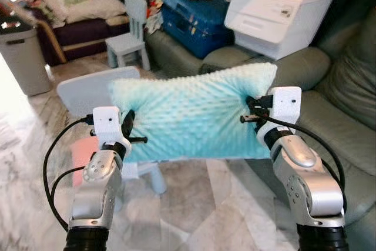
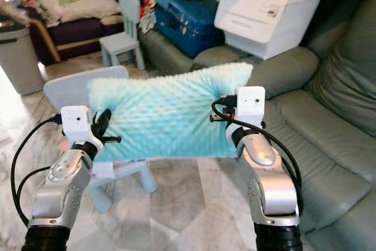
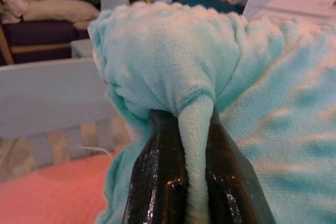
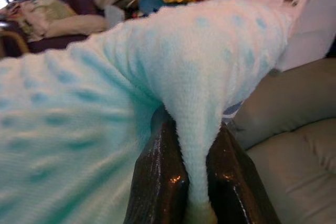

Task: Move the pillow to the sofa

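Carry step: pillow [image 1: 191, 116] mid-frame, airborne, left gripper [image 1: 130, 130] and right gripper [image 1: 251, 111] each clamped on an end. Next: swing right, lower onto sofa [image 1: 346, 139] seat, release.

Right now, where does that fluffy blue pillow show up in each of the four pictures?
Left eye: pillow at centre, held up between both arms.
Right eye: centre, slightly further left.
Left wrist: close up, a fold pinched by the left end effector.
Right wrist: close up, pinched by the right end effector.
Shared landmark: white box.

One blue pillow [image 1: 191, 116], two small chairs [image 1: 130, 39], one white box [image 1: 276, 16], one bin [image 1: 24, 57].
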Controlling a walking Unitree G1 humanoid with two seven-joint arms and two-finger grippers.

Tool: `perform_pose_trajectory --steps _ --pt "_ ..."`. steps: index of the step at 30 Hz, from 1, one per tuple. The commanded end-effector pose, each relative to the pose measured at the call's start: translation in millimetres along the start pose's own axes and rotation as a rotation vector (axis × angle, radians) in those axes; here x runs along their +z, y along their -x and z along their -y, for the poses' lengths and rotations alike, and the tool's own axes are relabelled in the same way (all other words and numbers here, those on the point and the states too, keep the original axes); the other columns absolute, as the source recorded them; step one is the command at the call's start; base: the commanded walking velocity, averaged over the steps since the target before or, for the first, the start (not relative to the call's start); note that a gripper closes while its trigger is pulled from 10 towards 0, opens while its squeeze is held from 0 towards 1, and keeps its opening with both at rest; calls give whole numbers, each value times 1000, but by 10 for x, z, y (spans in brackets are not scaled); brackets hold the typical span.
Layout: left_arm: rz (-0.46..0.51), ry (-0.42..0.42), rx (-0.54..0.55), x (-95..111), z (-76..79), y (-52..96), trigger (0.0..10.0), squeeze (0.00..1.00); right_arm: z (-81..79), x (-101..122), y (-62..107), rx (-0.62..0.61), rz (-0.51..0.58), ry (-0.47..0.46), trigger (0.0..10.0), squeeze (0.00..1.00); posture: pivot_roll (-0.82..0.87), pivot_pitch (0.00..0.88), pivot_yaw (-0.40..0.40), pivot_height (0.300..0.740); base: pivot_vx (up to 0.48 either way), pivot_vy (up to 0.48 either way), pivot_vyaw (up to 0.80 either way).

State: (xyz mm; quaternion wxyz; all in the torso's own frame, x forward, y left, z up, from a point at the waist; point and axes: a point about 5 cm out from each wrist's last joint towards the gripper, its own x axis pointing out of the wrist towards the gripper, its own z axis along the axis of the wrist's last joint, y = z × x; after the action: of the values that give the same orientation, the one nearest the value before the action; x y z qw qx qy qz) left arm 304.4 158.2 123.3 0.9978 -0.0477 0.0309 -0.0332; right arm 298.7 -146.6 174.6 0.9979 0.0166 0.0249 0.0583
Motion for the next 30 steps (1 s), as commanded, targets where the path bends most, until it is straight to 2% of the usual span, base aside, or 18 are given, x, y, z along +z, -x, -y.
perform_pose_trajectory --steps 1,4,10,17,23,30 --pt "-4 -14 19 12 -89 9 10000 0 -82 96 -7 26 42 -2 10000 0 -66 0 32 740 0 480 0" --pt "-1 -17 12 15 -80 6 10000 0 -80 95 -5 23 42 -1 10000 0 -68 0 34 740 0 406 0" --pt "28 -16 -23 52 -27 -6 10000 0 -70 87 -5 17 36 1 10000 0 -68 0 34 740 0 0 0" --pt "83 -41 -65 131 26 -59 10000 0 -57 90 -16 10 31 6 10000 0 -70 0 32 740 0 0 -770" --pt "63 0 -80 126 8 -70 10000 0 -61 93 -19 12 35 8 10000 0 -73 0 33 740 0 0 -743" --pt "60 44 -91 108 -10 -60 10000 0 -62 98 -15 13 38 8 10000 0 -75 0 33 740 0 0 0"
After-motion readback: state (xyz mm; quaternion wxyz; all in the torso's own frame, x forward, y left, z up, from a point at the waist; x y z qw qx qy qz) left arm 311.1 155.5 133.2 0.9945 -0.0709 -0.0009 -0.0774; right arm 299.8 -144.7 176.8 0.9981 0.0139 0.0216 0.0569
